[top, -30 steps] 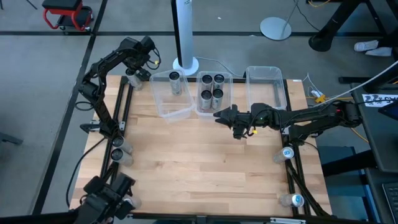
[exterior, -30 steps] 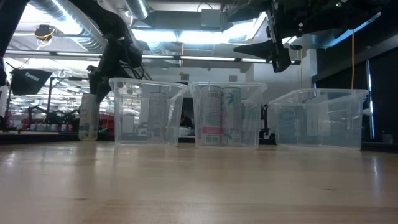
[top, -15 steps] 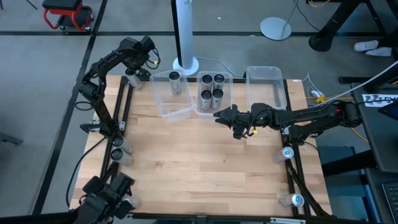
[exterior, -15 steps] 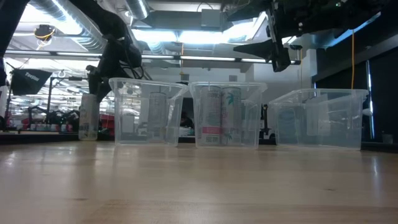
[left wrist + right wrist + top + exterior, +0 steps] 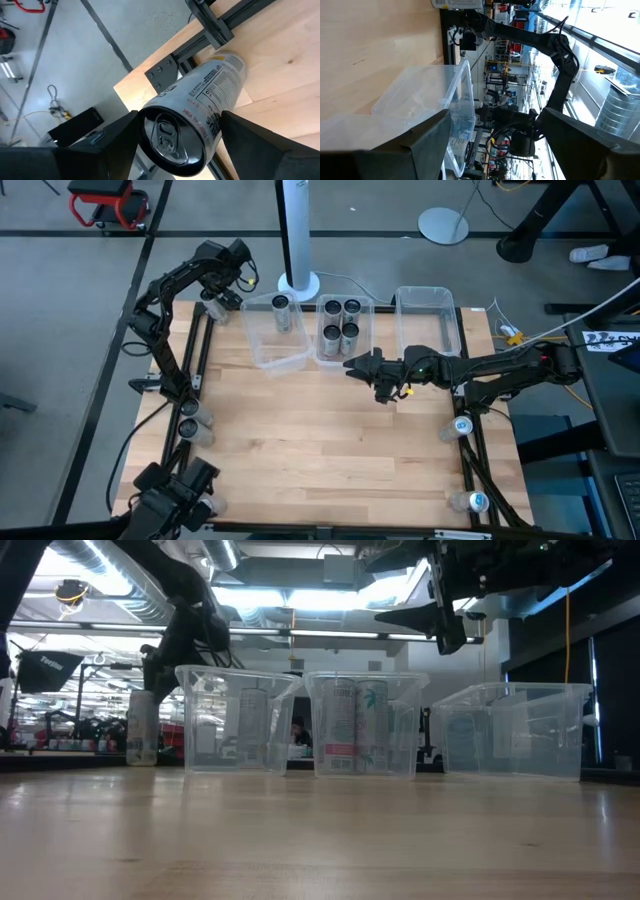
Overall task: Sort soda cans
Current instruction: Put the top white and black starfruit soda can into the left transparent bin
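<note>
High view: three clear plastic bins sit along the table's far edge. The left bin (image 5: 277,330) holds one soda can (image 5: 281,313), the middle bin (image 5: 344,330) four, the right bin (image 5: 428,318) looks empty. The left gripper (image 5: 180,145) straddles a shiny can (image 5: 192,117) at the far-left corner, perhaps not yet gripping. The right gripper (image 5: 352,366) hangs open, empty.

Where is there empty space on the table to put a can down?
The big bare wood of the table in front of the three bins is free. The right bin is empty too. The middle bin is crowded with cans, and more cans line the table's edges.
</note>
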